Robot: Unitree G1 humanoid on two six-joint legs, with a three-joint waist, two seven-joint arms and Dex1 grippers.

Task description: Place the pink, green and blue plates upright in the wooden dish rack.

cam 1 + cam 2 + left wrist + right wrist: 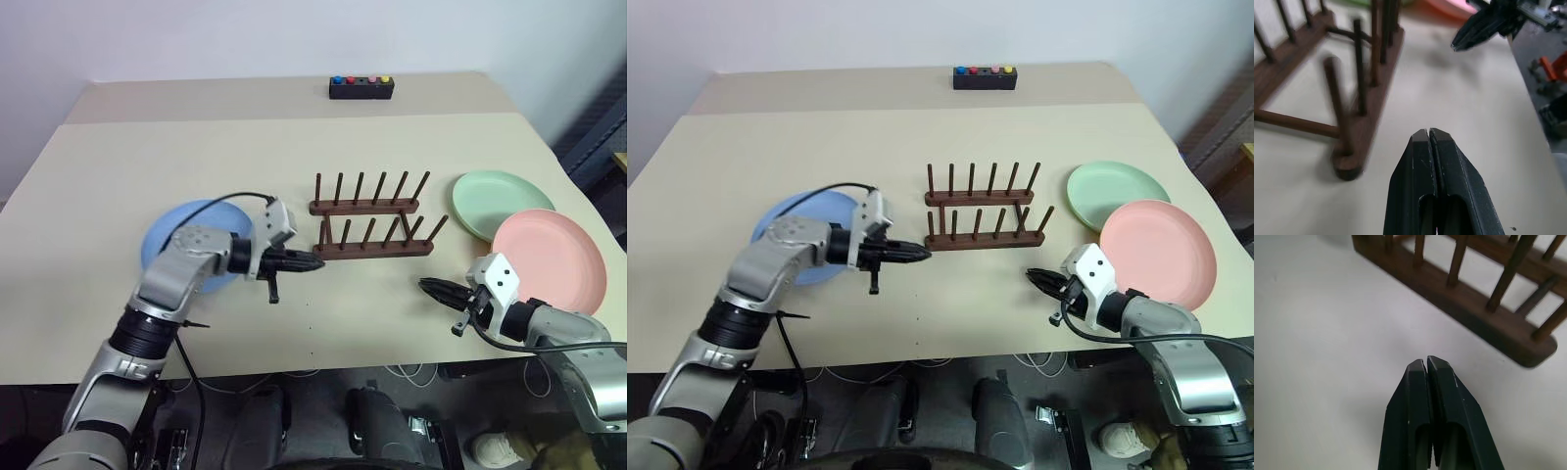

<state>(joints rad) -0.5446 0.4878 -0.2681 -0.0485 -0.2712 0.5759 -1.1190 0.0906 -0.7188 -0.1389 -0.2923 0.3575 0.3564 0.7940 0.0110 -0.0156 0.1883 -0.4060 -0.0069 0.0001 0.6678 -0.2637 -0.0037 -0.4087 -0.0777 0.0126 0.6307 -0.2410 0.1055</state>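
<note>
Hands first: the left hand (312, 261) has its two black fingers pressed together on nothing, pointing across the beige worktop (98, 186) at the near end of the small dark reddish-brown wooden dish rack (372, 220), which stands just beyond its tips. The round pale blue plate (171, 235) lies flat behind this hand, under the forearm, so the left arm is plainly the nearer one for it. The right hand (431, 288) is likewise closed and empty, hovering low over the worktop; the rack's other end sits just ahead of it, and the round pink plate (554, 257) lies flat just to its outer side, with the round pale green plate (500, 201) beyond that, overlapped by the pink one's rim. The rack's long axis runs crosswise between the two hands, its slots empty. Judging from this, no plate is racked yet; either hand must open before taking a rim.
</note>
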